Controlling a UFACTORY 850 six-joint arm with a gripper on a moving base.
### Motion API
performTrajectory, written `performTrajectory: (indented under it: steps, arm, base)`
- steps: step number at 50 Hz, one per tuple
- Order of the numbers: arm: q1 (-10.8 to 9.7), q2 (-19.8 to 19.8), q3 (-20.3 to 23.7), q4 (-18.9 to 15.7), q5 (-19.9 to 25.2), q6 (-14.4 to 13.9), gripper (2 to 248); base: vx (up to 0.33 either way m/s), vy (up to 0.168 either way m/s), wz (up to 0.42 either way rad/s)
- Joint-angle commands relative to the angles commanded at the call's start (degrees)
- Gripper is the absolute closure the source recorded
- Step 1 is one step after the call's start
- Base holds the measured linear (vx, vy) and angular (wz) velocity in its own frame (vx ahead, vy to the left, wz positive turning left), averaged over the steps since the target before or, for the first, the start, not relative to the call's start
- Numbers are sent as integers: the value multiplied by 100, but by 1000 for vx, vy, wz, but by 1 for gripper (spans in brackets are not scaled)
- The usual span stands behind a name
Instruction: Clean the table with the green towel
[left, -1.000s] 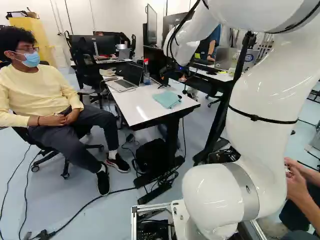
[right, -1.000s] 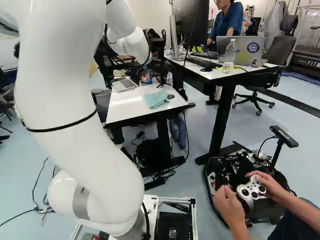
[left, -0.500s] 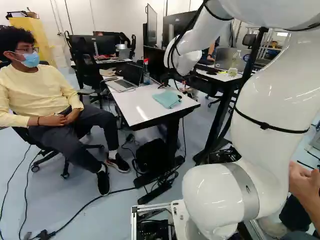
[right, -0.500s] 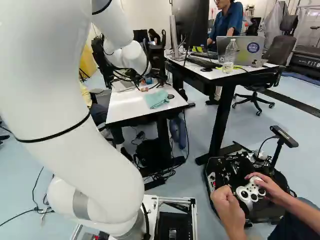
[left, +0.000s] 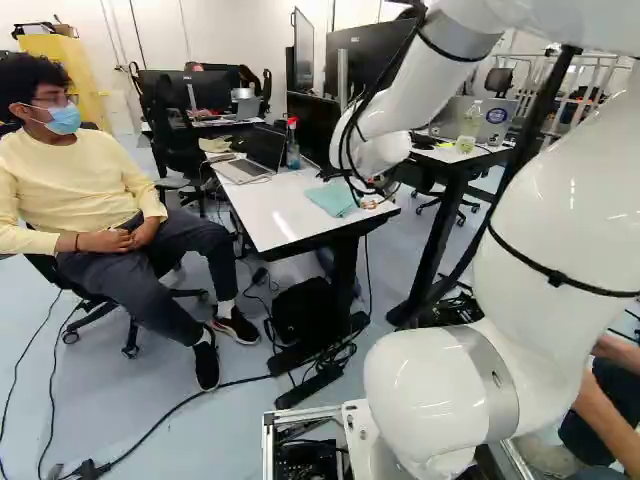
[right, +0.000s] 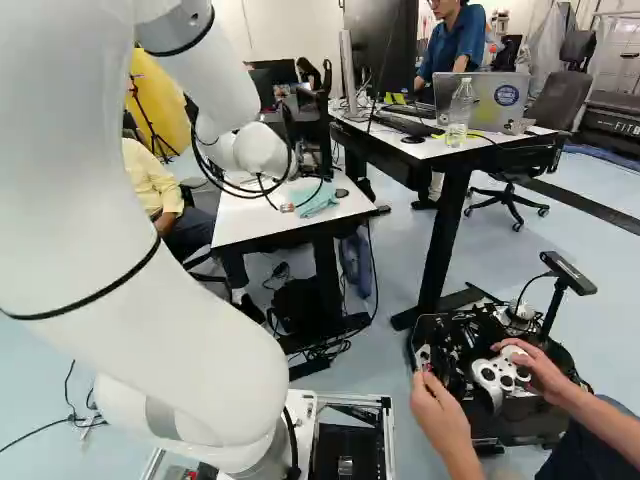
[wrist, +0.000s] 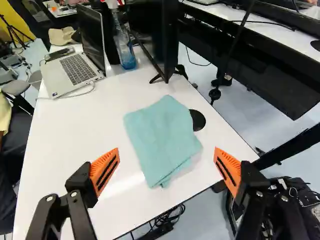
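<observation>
Wrist view: the green towel (wrist: 162, 137) lies folded flat on the white table (wrist: 75, 145), ahead of my released pincer (left: 372, 203).
Its long axis runs from an end facing the spray bottle (wrist: 124, 45) to a folded corner pointing at the table's near edge; my two orange-padded fingers (wrist: 105, 171) stand wide apart, gripping nothing. A black disc (wrist: 198, 120) sits just beside the cloth, and farther off an open laptop (wrist: 75, 70) rests near the bottle.
</observation>
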Motion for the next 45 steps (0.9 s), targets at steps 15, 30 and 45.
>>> performTrajectory:
  steps: [15,30,45]
  arm:
    - [27,372,871,-44,871,0,3]
    - [49,686,1607,-81,1607,0,3]
    - [67,934,2188,-111,2188,0,3]
  base:
    - [0,0,0]
    - [0,0,0]
    - [0,0,0]
